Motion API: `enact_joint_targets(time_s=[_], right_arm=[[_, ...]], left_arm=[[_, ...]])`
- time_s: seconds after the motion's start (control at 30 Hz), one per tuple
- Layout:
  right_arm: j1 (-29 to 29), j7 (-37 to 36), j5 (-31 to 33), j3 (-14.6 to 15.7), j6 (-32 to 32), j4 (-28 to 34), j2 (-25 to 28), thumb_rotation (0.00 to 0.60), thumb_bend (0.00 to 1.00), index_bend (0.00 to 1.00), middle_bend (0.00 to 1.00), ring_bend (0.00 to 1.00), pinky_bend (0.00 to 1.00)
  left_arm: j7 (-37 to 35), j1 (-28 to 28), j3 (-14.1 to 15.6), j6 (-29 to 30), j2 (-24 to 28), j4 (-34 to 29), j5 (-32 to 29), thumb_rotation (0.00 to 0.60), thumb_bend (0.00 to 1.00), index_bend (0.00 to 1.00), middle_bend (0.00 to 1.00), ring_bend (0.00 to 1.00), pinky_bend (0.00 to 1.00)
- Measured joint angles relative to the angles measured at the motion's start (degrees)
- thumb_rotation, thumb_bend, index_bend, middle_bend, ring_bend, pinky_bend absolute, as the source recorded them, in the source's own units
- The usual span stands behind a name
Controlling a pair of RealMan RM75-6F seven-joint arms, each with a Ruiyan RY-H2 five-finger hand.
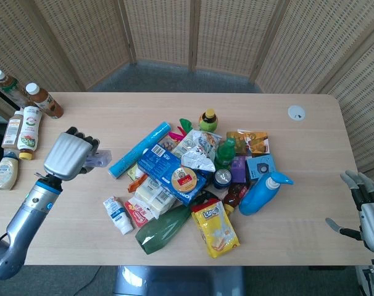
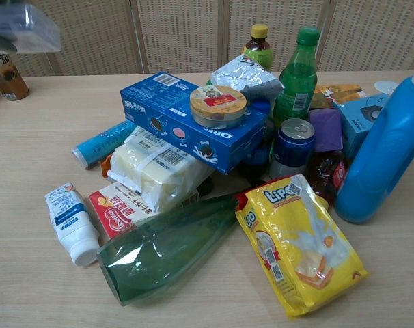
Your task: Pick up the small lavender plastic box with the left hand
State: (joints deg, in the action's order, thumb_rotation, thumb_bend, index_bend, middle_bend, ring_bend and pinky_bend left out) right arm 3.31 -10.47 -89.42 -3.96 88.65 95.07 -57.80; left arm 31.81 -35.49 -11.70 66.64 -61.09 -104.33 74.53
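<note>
Head view: your left hand (image 1: 68, 155) grips the lavender box (image 1: 100, 160) above the tabletop (image 1: 174, 105); right hand (image 1: 366, 206) spread.

Left hand (image 1: 68, 155) grips the lavender box (image 1: 99, 160) — raised beside the pile (image 1: 193, 179).

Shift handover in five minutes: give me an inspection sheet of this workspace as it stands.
Surface: light wood table, bare along the front edge.
Job's things: small lavender plastic box off the table, held in the left hand; it also shows at the top left of the chest view.
Clutter: central pile including blue cookie box, yellow snack bag, blue detergent bottle, green bottle, white tube; bottles at the left edge.
Hands: left hand holds the box; right hand open beside the table's right edge.
Cables: thin wire near the left wrist.
Surroundings: woven folding screens behind.
</note>
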Motion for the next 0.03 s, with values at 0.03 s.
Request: enact_joint_targets(time_s=[0.03], right_arm=[[0.0,0.0,0.0,0.0,0.0,0.0,0.0,0.600,0.00,0.00,0.00,0.00,0.00]], left_arm=[[0.1,0.1,-0.3,0.3,0.9,-0.8,-0.1,0.600,0.07,0.65,0.72,0.63,0.44]])
